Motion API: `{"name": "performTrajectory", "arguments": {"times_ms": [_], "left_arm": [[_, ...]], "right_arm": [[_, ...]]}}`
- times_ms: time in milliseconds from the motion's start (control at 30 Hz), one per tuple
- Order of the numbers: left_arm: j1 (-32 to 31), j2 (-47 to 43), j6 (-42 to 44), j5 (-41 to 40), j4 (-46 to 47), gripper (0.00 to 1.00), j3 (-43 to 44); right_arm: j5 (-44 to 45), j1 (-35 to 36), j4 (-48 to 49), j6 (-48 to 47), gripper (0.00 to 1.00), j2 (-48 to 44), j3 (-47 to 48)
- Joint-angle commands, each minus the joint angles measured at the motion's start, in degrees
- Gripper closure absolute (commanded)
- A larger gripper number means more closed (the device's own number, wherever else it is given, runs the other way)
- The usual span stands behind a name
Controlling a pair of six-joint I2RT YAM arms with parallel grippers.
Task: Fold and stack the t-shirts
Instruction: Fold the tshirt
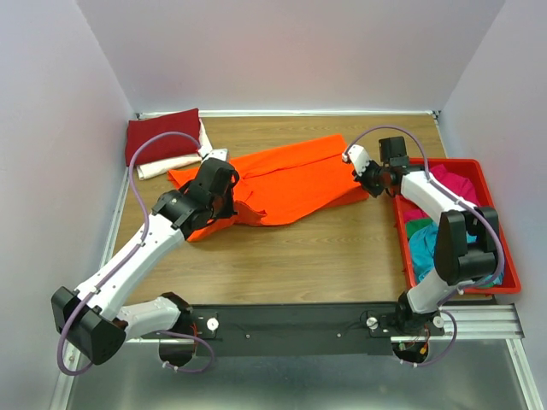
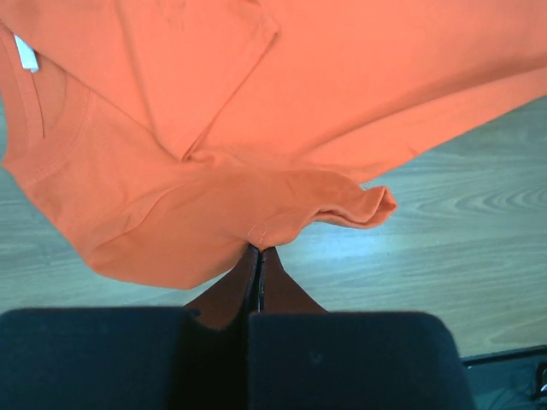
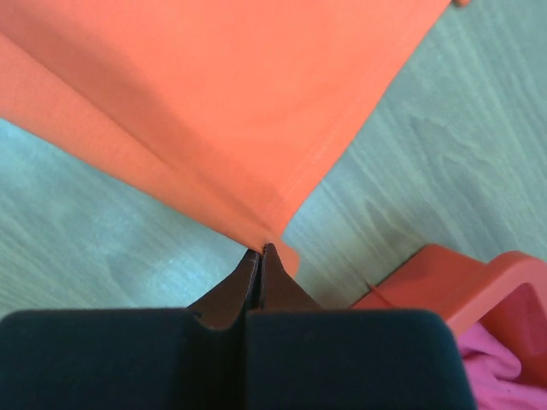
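Note:
A bright orange t-shirt (image 1: pixel 291 175) lies stretched across the middle of the wooden table, partly folded over itself. My left gripper (image 1: pixel 226 198) is shut on its left end; in the left wrist view the gripper (image 2: pixel 258 248) pinches a fold of the orange cloth (image 2: pixel 299 102) below the collar and a sleeve. My right gripper (image 1: pixel 364 180) is shut on the shirt's right end; in the right wrist view the gripper (image 3: pixel 263 248) holds a hem corner of the orange t-shirt (image 3: pixel 214 102). A folded dark red t-shirt (image 1: pixel 162 134) lies on a white one (image 1: pixel 175 163) at the back left.
A red plastic tray (image 1: pixel 506 260) stands along the right edge and holds a magenta t-shirt (image 1: pixel 453 184) and a teal t-shirt (image 1: pixel 423 243). Its corner (image 3: pixel 444 273) sits just right of my right gripper. White walls enclose the table on three sides.

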Motion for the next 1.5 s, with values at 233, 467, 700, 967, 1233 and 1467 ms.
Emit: {"name": "performTrajectory", "arguments": {"times_ms": [233,467,700,967,1233,1467], "left_arm": [[4.88,1.38,4.29,-3.33,6.44,1.0,3.75],[8.04,1.39,5.34,-4.21,8.9,1.0,4.45],[11.21,2.88,7.1,-3.86,11.1,1.0,4.81],[14.81,5.95,8.6,-1.84,13.73,1.0,4.81],[17.53,9.2,10.27,-0.17,15.76,1.0,5.68],[19.12,11.84,11.67,0.62,16.29,1.0,6.91]], "right_arm": [[-1.26,-0.23,3.47,5.7,0.99,5.29,5.43],[-0.12,-0.32,3.47,5.88,0.99,7.58,7.63],[1.12,-0.23,3.47,6.67,0.99,10.04,10.62],[1.03,-0.32,3.47,7.81,0.99,12.41,13.26],[0.76,-0.23,3.47,8.16,0.99,14.43,15.45],[1.38,-0.23,3.47,8.69,0.99,17.16,18.0]]}}
